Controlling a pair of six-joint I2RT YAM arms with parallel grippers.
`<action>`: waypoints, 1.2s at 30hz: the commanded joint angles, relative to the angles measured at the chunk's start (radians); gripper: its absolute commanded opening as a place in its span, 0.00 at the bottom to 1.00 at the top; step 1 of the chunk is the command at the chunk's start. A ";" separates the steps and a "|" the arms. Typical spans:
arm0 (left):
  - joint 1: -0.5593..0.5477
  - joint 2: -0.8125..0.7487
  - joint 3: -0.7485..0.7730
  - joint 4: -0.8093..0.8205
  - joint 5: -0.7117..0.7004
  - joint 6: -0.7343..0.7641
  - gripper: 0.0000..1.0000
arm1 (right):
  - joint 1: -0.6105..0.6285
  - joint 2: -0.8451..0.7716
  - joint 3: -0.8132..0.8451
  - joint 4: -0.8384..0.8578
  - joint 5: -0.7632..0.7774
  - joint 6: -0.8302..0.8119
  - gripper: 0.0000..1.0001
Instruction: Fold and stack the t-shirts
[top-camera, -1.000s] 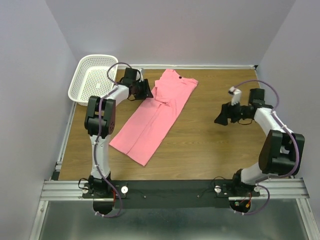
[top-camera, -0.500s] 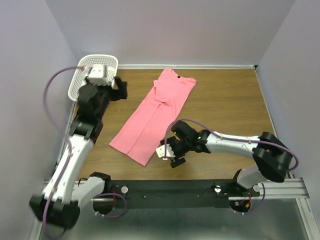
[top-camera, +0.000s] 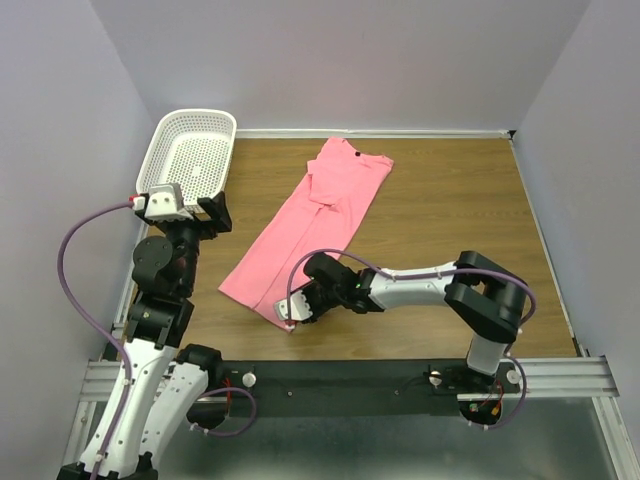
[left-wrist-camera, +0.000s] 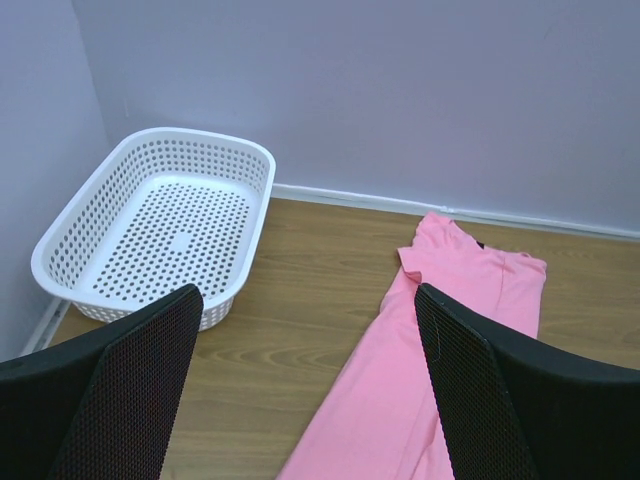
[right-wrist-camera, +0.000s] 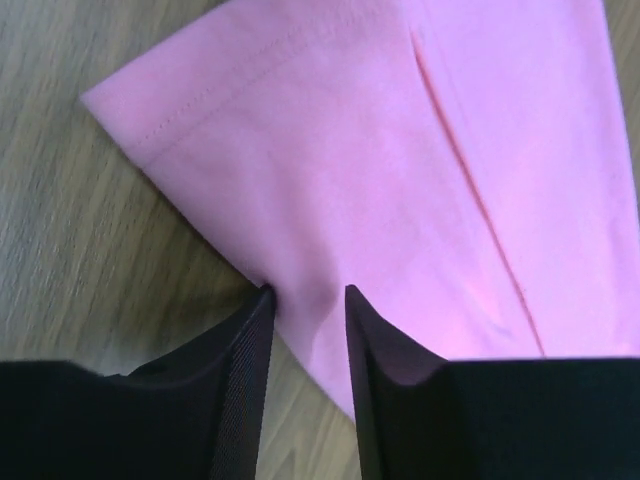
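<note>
The brown wood-grain table (top-camera: 450, 230) I work at is closed in by pale lilac walls (top-camera: 400, 60) on my left, my right and the far side, with a white strip along the foot of the far wall. Two things lie on the wood. A pink short-sleeved t-shirt of soft cloth (top-camera: 310, 235), folded lengthwise into a long narrow band, lies flat and slantwise. Its round neck end is near the far edge about midway across, and its hem end points toward my near left. A white plastic mesh basket (top-camera: 190, 165) stands open side up in my far-left corner, apart from the t-shirt with bare wood between them.
</note>
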 joint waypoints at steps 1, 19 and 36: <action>0.003 -0.022 0.006 -0.005 -0.046 -0.001 0.95 | 0.014 0.014 -0.036 0.010 0.020 -0.009 0.15; -0.014 0.450 0.012 0.274 0.583 -0.243 0.94 | -0.012 -0.838 -0.546 -0.454 0.154 -0.037 0.51; -0.097 1.556 0.802 -0.077 0.387 -0.266 0.74 | -0.860 -0.677 -0.229 -0.272 -0.129 0.533 0.90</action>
